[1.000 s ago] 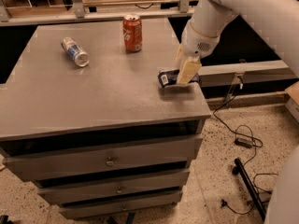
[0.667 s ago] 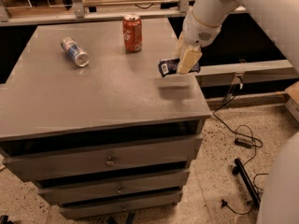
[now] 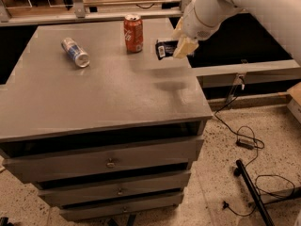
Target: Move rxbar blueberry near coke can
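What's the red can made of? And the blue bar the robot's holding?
The coke can looks like painted metal, with a shiny silver top. The rxbar blueberry, held off the tabletop by the gripper beside the can, seems wrapped in smooth dark plastic film, probably.

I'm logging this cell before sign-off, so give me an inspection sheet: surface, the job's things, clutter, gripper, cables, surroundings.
Surface: grey cabinet top, with drawers below.
Job's things: rxbar blueberry is held near the back right edge, apparently lifted, with its shadow on the top. The coke can stands upright to its left, and the two do not touch.
Clutter: silver-and-blue can lies on its side at the back left.
Grippers: gripper is shut on the bar's right end.
Cables: black cables lie loose on the floor to the right.
Surroundings: speckled floor with a black pole lying on it.
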{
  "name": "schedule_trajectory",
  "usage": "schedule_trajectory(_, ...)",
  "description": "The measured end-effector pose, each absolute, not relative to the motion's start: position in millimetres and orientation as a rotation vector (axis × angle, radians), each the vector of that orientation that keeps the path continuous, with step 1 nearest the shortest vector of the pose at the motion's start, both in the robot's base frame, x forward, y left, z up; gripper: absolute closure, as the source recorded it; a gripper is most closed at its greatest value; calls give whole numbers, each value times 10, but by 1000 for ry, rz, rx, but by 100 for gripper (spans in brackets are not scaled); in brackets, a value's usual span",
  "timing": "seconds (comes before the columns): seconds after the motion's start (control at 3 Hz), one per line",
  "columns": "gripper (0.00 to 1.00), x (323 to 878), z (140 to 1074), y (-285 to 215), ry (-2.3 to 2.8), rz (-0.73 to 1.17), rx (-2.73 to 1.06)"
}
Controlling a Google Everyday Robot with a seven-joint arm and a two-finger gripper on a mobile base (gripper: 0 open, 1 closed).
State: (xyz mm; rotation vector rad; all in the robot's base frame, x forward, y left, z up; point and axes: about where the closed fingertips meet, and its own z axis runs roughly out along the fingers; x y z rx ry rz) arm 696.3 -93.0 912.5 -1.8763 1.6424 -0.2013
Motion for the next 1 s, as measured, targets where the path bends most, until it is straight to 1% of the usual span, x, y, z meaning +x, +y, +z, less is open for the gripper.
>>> schedule_trajectory(0.33, 100, 6963, 9125, -930, 1642, -201, -1876)
schedule_trajectory(1.0, 100, 7323, 9049, -909, 1612, -173, -1852)
